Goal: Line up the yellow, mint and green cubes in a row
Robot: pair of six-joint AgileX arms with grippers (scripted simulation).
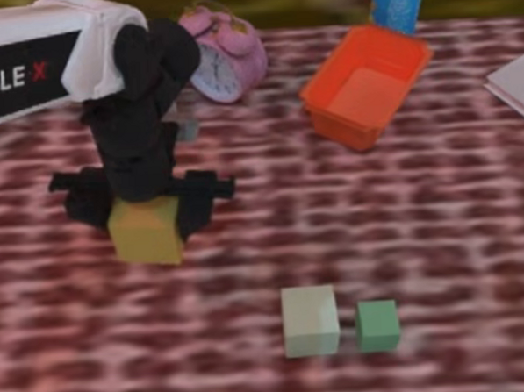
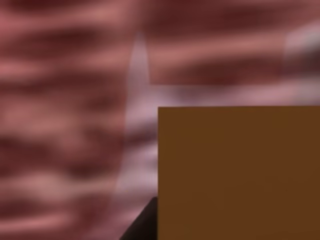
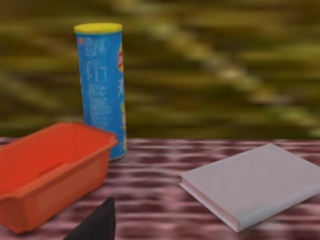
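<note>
Red-and-white mottled tabletop (image 1: 422, 223), seen from above. The left gripper (image 1: 144, 202) is shown over the left half of the tabletop, pinching the yellow cube (image 1: 145, 230), which fills the lower right of the left wrist view. The mint cube (image 1: 310, 320) and green cube (image 1: 377, 324) sit just beside each other near the front edge. Judged step: carrying the yellow cube. It has yet to be set beside the mint cube, in line. The right arm is parked out of view.

Mustard-yellow cube (image 1: 145, 230) sits at the left; pale mint cube (image 1: 310, 320) and smaller green cube (image 1: 377, 324) sit side by side, slightly apart.
</note>
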